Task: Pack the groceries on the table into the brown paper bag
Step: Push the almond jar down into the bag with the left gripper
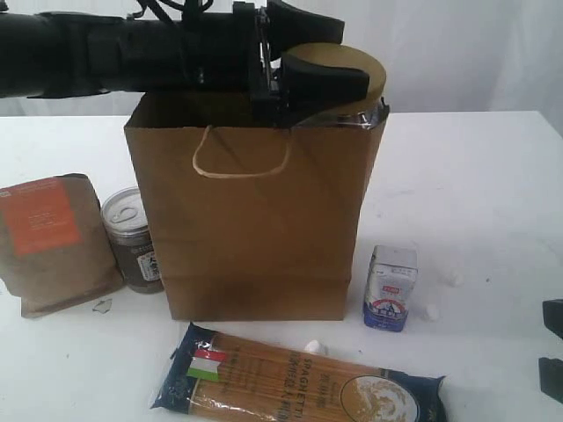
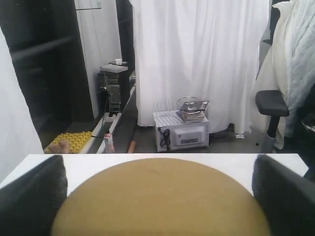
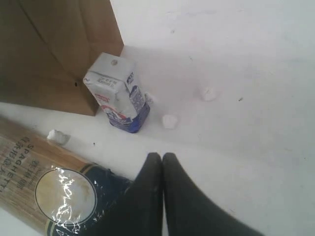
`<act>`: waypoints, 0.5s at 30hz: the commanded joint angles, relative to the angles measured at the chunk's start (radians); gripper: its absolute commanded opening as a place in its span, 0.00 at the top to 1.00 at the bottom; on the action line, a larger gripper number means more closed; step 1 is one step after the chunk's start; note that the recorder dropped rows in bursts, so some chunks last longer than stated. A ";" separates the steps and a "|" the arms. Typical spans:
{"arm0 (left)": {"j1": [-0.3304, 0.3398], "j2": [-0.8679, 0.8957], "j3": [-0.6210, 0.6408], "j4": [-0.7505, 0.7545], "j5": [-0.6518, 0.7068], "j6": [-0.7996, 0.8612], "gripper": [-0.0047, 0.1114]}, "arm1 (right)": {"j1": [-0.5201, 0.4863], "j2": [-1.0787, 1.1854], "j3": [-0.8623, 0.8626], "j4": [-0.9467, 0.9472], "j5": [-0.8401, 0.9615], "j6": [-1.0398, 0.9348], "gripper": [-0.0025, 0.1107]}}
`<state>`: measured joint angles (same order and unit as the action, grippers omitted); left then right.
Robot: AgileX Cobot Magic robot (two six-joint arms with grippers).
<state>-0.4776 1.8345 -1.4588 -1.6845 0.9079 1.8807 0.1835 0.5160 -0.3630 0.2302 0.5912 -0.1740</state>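
My left gripper (image 1: 308, 54) is open around the clear tan-lidded jar (image 1: 356, 92), at the right end of the brown paper bag's (image 1: 255, 220) open top. The tan lid (image 2: 162, 201) fills the left wrist view between the two dark fingers (image 2: 32, 201). On the table (image 1: 475, 185) left of the bag stand the brown pouch with orange label (image 1: 53, 242) and the dark can (image 1: 132, 239). The small white-blue carton (image 1: 390, 287) (image 3: 118, 93) stands right of the bag. The spaghetti packet (image 1: 299, 387) (image 3: 44, 187) lies in front. My right gripper (image 3: 162, 157) is shut and empty near the packet's end. No yellow bottle shows.
Small white crumbs (image 3: 170, 121) lie on the table around the carton. A second crumb (image 3: 57, 136) sits by the spaghetti packet. A white curtain hangs behind the table. The right arm's dark parts (image 1: 552, 352) show at the right edge of the exterior view.
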 commanded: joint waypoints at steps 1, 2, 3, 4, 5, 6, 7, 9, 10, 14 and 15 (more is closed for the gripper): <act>-0.008 -0.013 -0.007 -0.060 0.053 0.007 0.81 | -0.004 0.002 0.003 0.004 -0.004 -0.002 0.98; -0.008 -0.013 -0.007 -0.060 0.053 0.003 0.76 | -0.004 0.002 0.003 0.006 -0.004 -0.002 0.98; -0.008 -0.013 -0.007 -0.060 0.053 0.001 0.68 | -0.004 0.002 0.003 0.006 -0.004 -0.002 0.98; -0.008 -0.013 -0.007 -0.060 0.053 0.001 0.62 | -0.004 0.002 0.003 0.006 -0.004 -0.002 0.98; -0.008 -0.013 -0.007 -0.060 0.053 -0.002 0.56 | -0.004 0.002 0.003 0.008 -0.004 -0.002 0.98; -0.008 -0.013 -0.007 -0.060 0.053 -0.011 0.47 | -0.004 0.002 0.003 0.011 -0.004 -0.002 0.98; -0.008 -0.013 -0.007 -0.060 0.053 -0.023 0.42 | -0.004 0.002 0.003 0.016 -0.004 -0.002 0.98; -0.008 -0.013 -0.007 -0.060 0.053 -0.053 0.31 | -0.004 0.002 0.003 0.042 -0.004 -0.002 0.98; -0.008 -0.013 -0.007 -0.060 0.053 -0.054 0.27 | -0.004 0.002 0.003 0.049 -0.002 -0.002 0.98; -0.008 -0.013 -0.007 -0.060 0.053 -0.075 0.20 | -0.004 0.002 0.003 0.056 -0.002 -0.002 0.98; -0.008 -0.013 -0.007 -0.041 0.053 -0.075 0.20 | -0.004 0.002 0.003 0.056 -0.002 -0.002 0.98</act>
<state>-0.4776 1.8345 -1.4588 -1.6867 0.9229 1.8223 0.1835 0.5160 -0.3630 0.2788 0.5951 -0.1740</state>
